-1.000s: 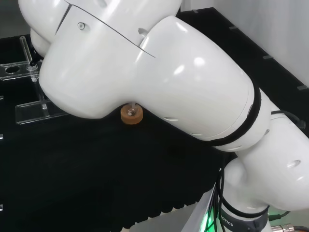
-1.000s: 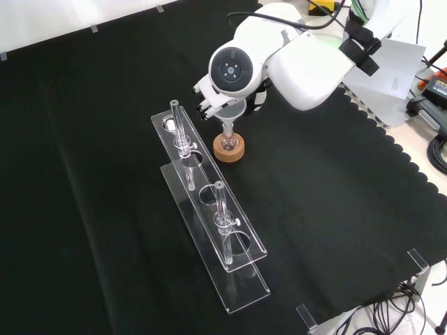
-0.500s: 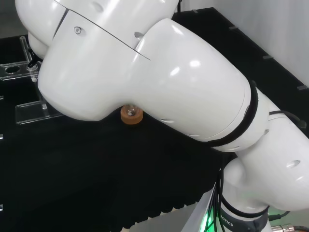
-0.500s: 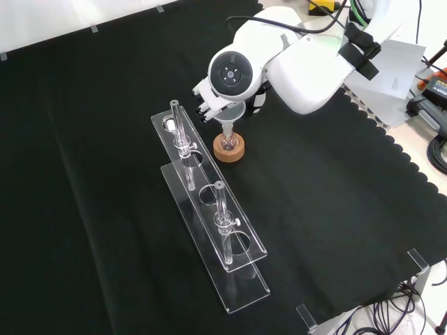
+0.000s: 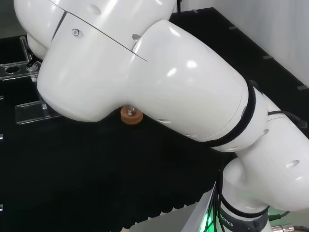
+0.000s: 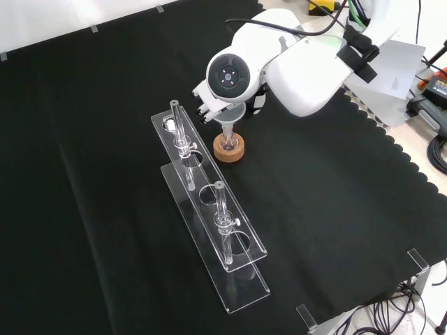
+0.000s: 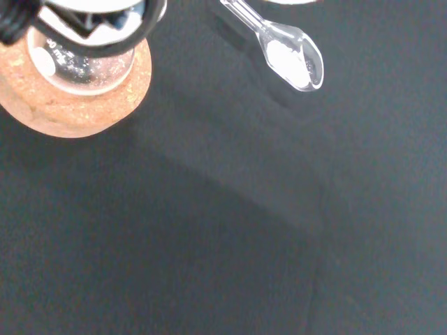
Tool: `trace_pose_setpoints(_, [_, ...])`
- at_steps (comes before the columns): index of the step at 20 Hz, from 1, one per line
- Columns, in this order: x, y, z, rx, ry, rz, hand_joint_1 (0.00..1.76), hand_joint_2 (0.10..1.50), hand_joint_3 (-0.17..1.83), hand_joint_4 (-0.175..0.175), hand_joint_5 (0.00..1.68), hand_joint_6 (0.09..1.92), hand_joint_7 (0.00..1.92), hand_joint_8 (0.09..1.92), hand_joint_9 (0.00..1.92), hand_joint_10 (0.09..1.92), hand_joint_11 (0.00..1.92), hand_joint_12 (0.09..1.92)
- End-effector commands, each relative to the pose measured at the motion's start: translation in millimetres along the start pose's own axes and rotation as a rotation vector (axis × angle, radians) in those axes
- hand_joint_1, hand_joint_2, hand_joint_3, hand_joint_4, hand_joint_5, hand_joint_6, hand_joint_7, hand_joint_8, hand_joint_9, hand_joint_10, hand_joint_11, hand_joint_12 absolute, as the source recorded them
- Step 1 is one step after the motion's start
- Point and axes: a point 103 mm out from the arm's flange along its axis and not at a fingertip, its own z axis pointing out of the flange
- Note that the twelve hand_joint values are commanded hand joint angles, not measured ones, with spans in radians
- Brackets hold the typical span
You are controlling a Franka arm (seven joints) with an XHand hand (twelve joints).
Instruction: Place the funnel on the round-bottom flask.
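In the front view the clear funnel (image 6: 230,114) stands upright over the small round-bottom flask (image 6: 229,137), its stem pointing down into the flask's neck. The flask rests on a cork ring (image 6: 229,149). My hand (image 6: 205,112) is mostly hidden behind the arm's big white link with the grey cap (image 6: 231,74); black and white fingers show on both sides of the funnel's rim and seem curled on it. The head view has the cork ring (image 5: 131,115) peeking out under the arm. The wrist view looks down on the flask (image 7: 85,66) in its cork ring (image 7: 80,105).
A two-level clear acrylic rack (image 6: 209,209) with two upright clear posts stands just left of the flask in the front view; the rack (image 5: 31,110) shows at the head view's left. A clear scoop with white powder (image 7: 292,56) lies on the cloth near the cork ring.
The arm's link and the hand have shifted slightly to the left in the front view. The funnel stays over the flask, a touch lower.
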Motion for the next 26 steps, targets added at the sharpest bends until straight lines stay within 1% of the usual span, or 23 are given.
trace_pose_setpoints(1, [1.9,2.4,1.6,0.039,0.001,-0.004,0.89,0.66,0.73,0.01,0.48,0.64,0.54,0.61,0.93,0.38,0.63,1.25])
trace_pose_setpoints(3, [1.2,3.2,2.7,0.06,0.005,-0.007,0.88,0.63,0.73,-0.009,0.4,0.51,0.48,0.64,0.88,0.41,0.61,1.26])
trace_pose_setpoints(6, [-0.3,2.9,3.2,0.071,0.009,-0.007,0.86,0.61,0.72,-0.022,0.36,0.35,0.41,0.67,0.81,0.46,0.58,1.28])
trace_pose_setpoints(10, [-0.9,0.1,2.2,0.07,0.014,-0.009,0.84,0.6,0.71,-0.028,0.34,0.23,0.35,0.68,0.76,0.49,0.55,1.29])
trace_pose_setpoints(13, [-1.4,-3.2,0.3,0.061,0.013,-0.005,0.83,0.59,0.7,-0.028,0.34,0.21,0.33,0.68,0.75,0.5,0.55,1.29])
trace_pose_setpoints(17, [-4.6,-9.7,-2.3,0.06,0.03,-0.007,0.81,0.58,0.69,-0.029,0.32,0.16,0.28,0.67,0.71,0.51,0.53,1.3])
trace_pose_setpoints(19, [-10.1,-19.1,-3.8,0.042,0.05,-0.002,0.77,0.58,0.65,-0.031,0.27,0.09,0.17,0.66,0.62,0.54,0.5,1.32])
trace_pose_setpoints(21, [-15.1,-25.5,-5.8,0.023,0.062,0.009,0.75,0.58,0.63,-0.031,0.24,0.09,0.1,0.65,0.56,0.56,0.48,1.33])
trace_pose_setpoints(26, [-30.9,-46.5,-14.7,-0.014,0.078,0.027,0.69,0.57,0.59,-0.032,0.21,0.09,0.05,0.64,0.5,0.6,0.46,1.34])
